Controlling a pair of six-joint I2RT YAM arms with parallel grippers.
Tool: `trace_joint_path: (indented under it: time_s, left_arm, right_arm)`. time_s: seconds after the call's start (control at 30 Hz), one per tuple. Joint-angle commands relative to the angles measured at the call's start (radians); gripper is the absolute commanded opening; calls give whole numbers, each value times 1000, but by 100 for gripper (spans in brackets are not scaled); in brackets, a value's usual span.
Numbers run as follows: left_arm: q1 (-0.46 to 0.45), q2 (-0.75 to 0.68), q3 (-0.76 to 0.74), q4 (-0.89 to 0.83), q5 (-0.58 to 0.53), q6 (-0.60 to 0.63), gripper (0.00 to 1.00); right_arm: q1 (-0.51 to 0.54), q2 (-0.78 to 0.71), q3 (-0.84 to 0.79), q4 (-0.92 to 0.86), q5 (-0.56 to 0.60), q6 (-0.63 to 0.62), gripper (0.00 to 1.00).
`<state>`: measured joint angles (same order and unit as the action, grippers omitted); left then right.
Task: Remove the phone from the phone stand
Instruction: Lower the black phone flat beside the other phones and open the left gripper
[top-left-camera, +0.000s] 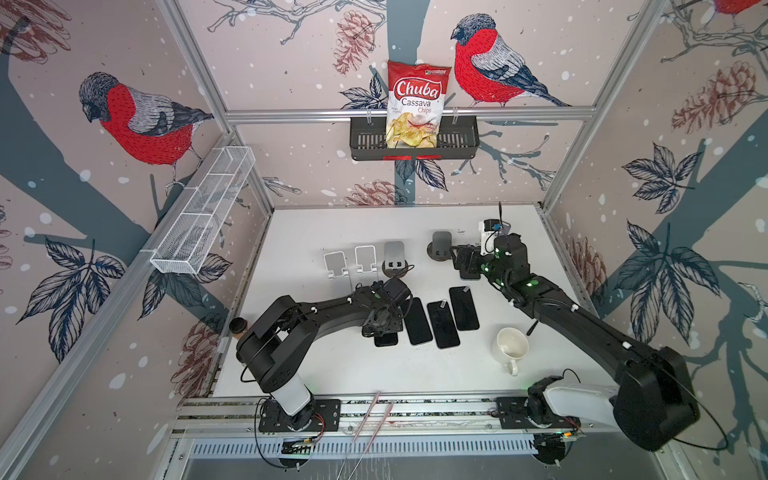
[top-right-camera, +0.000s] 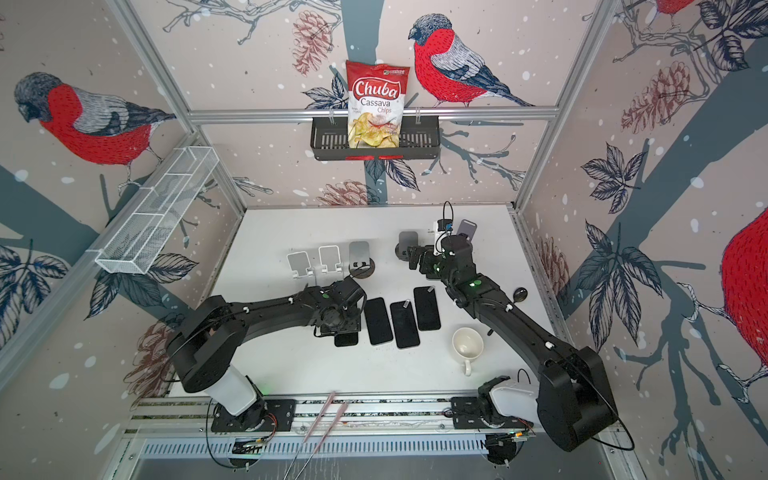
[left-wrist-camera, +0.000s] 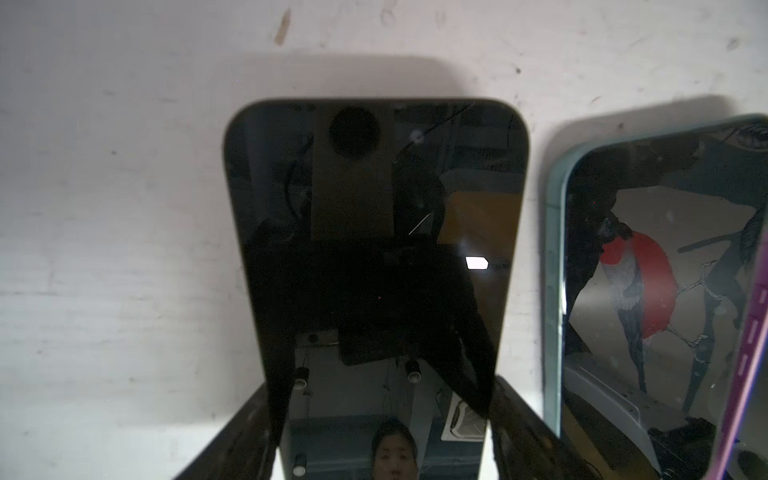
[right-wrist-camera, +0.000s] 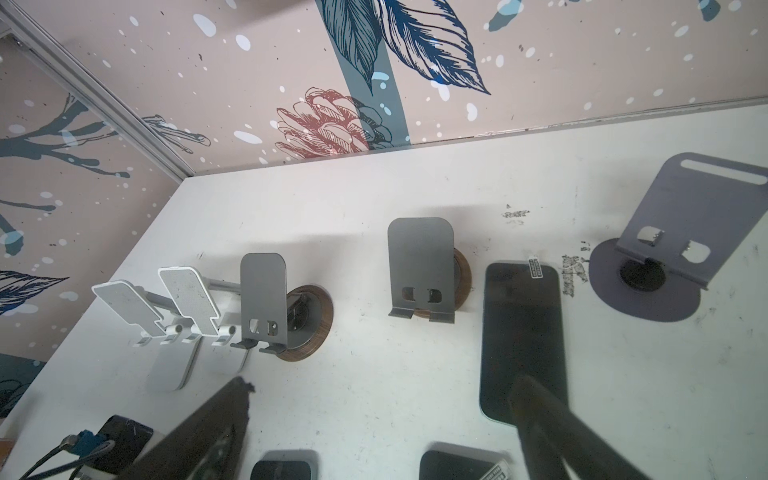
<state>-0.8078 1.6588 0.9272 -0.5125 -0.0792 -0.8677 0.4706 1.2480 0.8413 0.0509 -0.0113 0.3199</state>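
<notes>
My left gripper (left-wrist-camera: 382, 399) is shut on a black phone (left-wrist-camera: 374, 208), one finger on each long edge. In both top views this phone (top-left-camera: 386, 340) pokes out from under the left gripper (top-left-camera: 380, 328), low at the left end of a row of phones; whether it touches the table I cannot tell. Several phone stands line the back: two white (right-wrist-camera: 129, 307), two grey on wooden bases (right-wrist-camera: 419, 266), one dark purple (right-wrist-camera: 681, 224). All are empty. My right gripper (right-wrist-camera: 382, 415) hangs open over the table in front of the stands (top-left-camera: 440, 245).
Four more dark phones (top-left-camera: 444, 324) lie face up right of the held one. A white mug (top-left-camera: 511, 345) stands at the front right and a paper cup (top-left-camera: 239, 326) at the table's left edge. A chips bag (top-left-camera: 417, 104) sits in a black wall basket.
</notes>
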Motion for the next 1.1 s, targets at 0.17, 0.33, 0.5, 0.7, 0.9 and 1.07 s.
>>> trace_joint_path:
  time_s: [0.17, 0.33, 0.5, 0.7, 0.9, 1.07]
  left_arm:
    - [1, 48, 13, -21, 28, 6, 63]
    - [1, 65, 13, -18, 45, 9, 63]
    - [1, 79, 21, -28, 55, 18, 64]
    - [1, 90, 29, -41, 54, 19, 66]
    - [0, 97, 34, -38, 59, 15, 67]
    - [-2, 104, 45, -43, 58, 16, 69]
  right_arm:
    - [-3, -4, -4, 22, -6, 1, 99]
    - [-6, -3, -5, 23, -6, 3, 99]
    - [-6, -2, -4, 23, -4, 2, 99]
    - [-8, -2, -6, 20, 1, 0, 99]
    - [-12, -2, -6, 21, 0, 0, 99]
    - [-13, -11, -3, 20, -1, 0, 99]
